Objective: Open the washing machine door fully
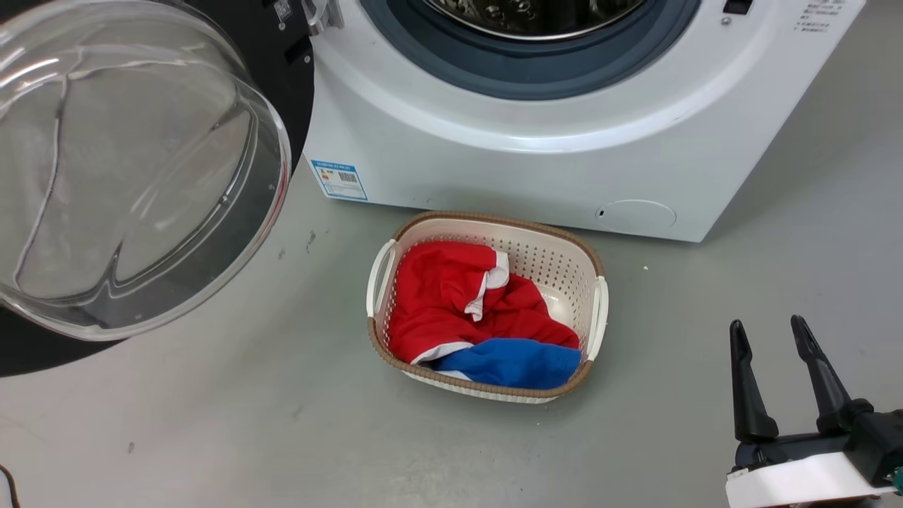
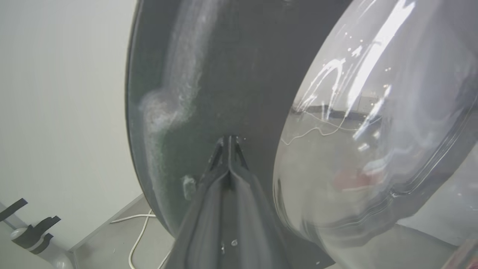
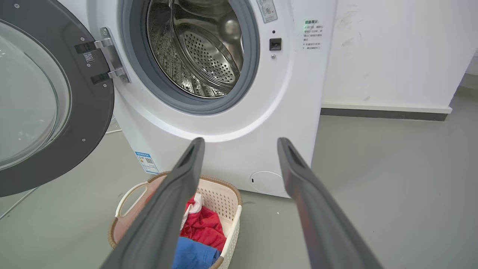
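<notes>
Since my left end effector (image 2: 228, 140) touched the washing machine door (image 2: 231, 56) w/ tips together, I favoured a slow, steady push.

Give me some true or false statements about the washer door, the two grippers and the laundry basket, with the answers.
The washing machine door is swung open, leaving the steel drum exposed. True.
The right gripper is shut on the door. False: it is open, empty, away from the door.
The basket holds red and blue cloth. True.
The left gripper has its fingers spread wide. False: they are shut together, tips at the door's black ring.
</notes>
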### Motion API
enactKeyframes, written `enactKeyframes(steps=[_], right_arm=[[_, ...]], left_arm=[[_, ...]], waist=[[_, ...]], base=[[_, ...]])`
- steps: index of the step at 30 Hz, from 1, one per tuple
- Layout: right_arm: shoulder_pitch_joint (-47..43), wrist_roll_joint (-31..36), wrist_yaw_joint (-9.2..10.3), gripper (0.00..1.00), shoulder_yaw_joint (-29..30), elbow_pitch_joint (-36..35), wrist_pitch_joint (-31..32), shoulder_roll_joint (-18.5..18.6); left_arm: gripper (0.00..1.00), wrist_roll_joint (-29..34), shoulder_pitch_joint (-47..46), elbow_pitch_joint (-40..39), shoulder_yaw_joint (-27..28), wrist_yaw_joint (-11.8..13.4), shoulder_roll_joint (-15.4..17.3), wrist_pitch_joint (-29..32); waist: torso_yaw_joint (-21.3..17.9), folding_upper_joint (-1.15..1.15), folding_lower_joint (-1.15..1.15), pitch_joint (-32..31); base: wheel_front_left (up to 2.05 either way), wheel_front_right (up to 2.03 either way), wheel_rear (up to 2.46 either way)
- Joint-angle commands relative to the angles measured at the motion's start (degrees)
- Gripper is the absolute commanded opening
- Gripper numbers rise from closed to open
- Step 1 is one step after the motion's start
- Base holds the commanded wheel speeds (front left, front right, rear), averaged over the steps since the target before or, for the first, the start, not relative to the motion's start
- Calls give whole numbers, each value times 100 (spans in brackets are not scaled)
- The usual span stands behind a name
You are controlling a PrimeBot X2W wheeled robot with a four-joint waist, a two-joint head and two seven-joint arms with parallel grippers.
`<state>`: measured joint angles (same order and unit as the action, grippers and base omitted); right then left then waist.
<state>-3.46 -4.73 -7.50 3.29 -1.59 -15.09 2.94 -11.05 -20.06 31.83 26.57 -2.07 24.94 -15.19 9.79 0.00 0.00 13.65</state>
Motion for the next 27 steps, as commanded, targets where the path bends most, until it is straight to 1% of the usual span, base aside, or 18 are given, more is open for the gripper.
enactKeyframes(steps=[1,6,11,15,17,19,21,22,23,24,25,27], right_arm=[[-19,-37,1,100,9,12,-11,-12],[-90,-125,1,100,32,19,-11,-12],[-182,-199,1,100,67,-49,-11,-11],[-239,-224,1,100,128,-153,-11,-11],[-271,-256,1,100,164,-210,-11,-11],[-315,-273,1,100,193,-259,-11,-12],[-355,-278,1,100,190,-303,-11,-11],[-370,-292,1,100,191,-325,-11,-12],[-376,-303,1,100,195,-343,-11,-11],[-400,-318,1,100,202,-356,-11,-11],[-423,-329,1,100,208,-363,-11,-11],[-467,-333,1,100,206,-367,-11,-12]], left_arm=[[0,77,107,-135,24,-49,-24,2],[0,290,389,-788,33,-196,-258,-2],[0,514,675,-1546,-115,-300,-529,-3],[0,695,937,-2183,-383,-350,-792,-2],[0,781,1041,-2493,-571,-377,-918,-2],[0,774,1125,-2777,-762,-386,-1113,-2],[0,883,1244,-3027,-958,-387,-1223,-2],[23,913,1296,-3135,-1051,-390,-1290,-2],[62,954,1347,-3221,-1158,-393,-1355,-2],[86,976,1401,-3291,-1243,-401,-1402,-2],[100,1008,1451,-3344,-1328,-408,-1431,-2],[100,1063,1553,-3437,-1503,-420,-1510,-2]], waist=[[-16,0,0,-80],[-41,0,0,-334],[-71,0,0,-603],[-107,0,0,-791],[-126,0,0,-874],[-141,0,0,-950],[-184,0,0,-1014],[-202,0,0,-1042],[-226,0,0,-1075],[-246,0,0,-1098],[-270,0,0,-1124],[-314,0,0,-1174]], base=[[0,0,0],[0,0,0],[0,0,0],[0,0,0],[0,0,0],[0,0,0],[0,0,0],[0,0,0],[0,0,0],[0,0,0],[0,0,0],[0,0,0]])
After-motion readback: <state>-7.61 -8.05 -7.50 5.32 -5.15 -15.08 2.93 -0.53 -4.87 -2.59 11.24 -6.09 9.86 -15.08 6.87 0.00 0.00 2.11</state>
